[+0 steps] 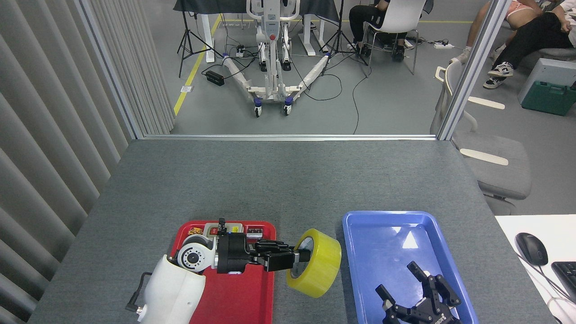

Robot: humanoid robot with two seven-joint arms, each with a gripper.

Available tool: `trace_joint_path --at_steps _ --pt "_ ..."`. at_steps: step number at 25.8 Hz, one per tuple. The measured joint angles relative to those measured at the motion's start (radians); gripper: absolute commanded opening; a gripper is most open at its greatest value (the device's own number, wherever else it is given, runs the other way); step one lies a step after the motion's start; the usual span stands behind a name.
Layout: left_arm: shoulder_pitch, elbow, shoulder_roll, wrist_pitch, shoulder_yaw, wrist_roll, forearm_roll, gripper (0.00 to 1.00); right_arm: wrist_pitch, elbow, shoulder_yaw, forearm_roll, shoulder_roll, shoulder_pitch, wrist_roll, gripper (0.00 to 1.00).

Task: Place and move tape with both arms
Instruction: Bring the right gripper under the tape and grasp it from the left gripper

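The tape, a wide yellow roll with a pale core, hangs on edge in the air between the red tray and the blue tray. My left gripper reaches rightward from over the red tray and is shut on the tape's rim, fingers into its core. My right gripper is held well above the near part of the blue tray, tilted toward the left, fingers spread open and holding nothing.
A grey switch box and small parts lie at the far end of the red tray. The grey table stretches beyond the trays. A mouse and keyboard sit on a white desk at right.
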Motion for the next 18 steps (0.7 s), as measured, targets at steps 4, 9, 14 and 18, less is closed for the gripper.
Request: trace_joint_path --at_steps 4,9,14,18 --pt "-0.006 0.006 -0.010 -0.001 -0.003 0.002 -0.007 0.00 -0.028 -0.049 0.052 -0.007 -0.003 0.035 -0.008 1.00" --pt "-0.006 0.000 -0.013 -0.001 -0.004 0.003 -0.006 0.00 -0.033 -0.085 0.143 -0.002 -0.002 0.036 -0.009 1.00" --pt "-0.003 -0.005 -0.014 -0.001 -0.005 0.003 -0.003 0.00 -0.035 -0.104 0.219 0.028 0.020 0.011 -0.011 1.00" --pt "0.008 -0.022 -0.017 -0.001 -0.007 0.003 -0.001 0.00 -0.035 -0.104 0.261 0.065 0.039 -0.010 -0.011 1.00"
